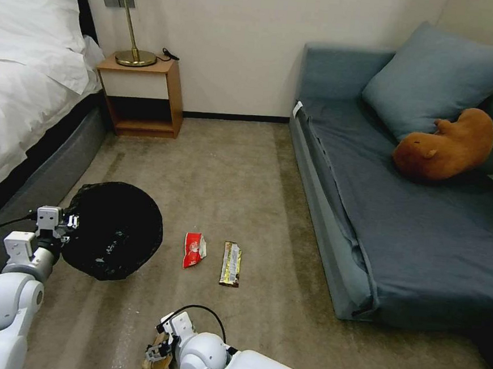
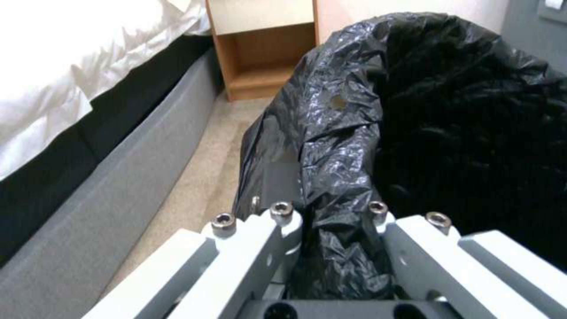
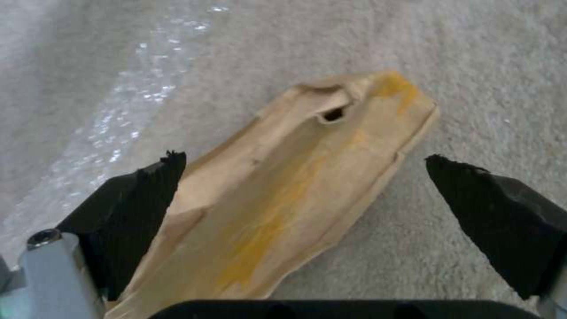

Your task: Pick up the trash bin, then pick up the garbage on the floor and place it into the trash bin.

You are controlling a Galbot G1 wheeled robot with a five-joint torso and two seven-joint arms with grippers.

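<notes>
My left gripper [image 1: 68,223] is shut on the rim of the trash bin [image 1: 115,231], a round bin lined with a crinkly black bag. In the left wrist view its fingers [image 2: 277,221] pinch the bag-covered rim of the trash bin [image 2: 449,110]. My right gripper [image 1: 156,352] is low over the carpet and stands open around a crumpled brown paper wrapper [image 3: 295,186], one piece of the garbage. Neither finger [image 3: 136,190] touches the wrapper yet. A red-and-white snack packet [image 1: 194,250] and a gold-brown bar wrapper [image 1: 230,263] lie on the floor to the right of the bin.
A bed [image 1: 26,93] runs along the left, with a wooden nightstand [image 1: 142,94] and lamp at the back wall. A blue sofa [image 1: 403,219] with a pillow and a brown plush toy [image 1: 446,146] fills the right. Carpet [image 1: 230,172] lies between them.
</notes>
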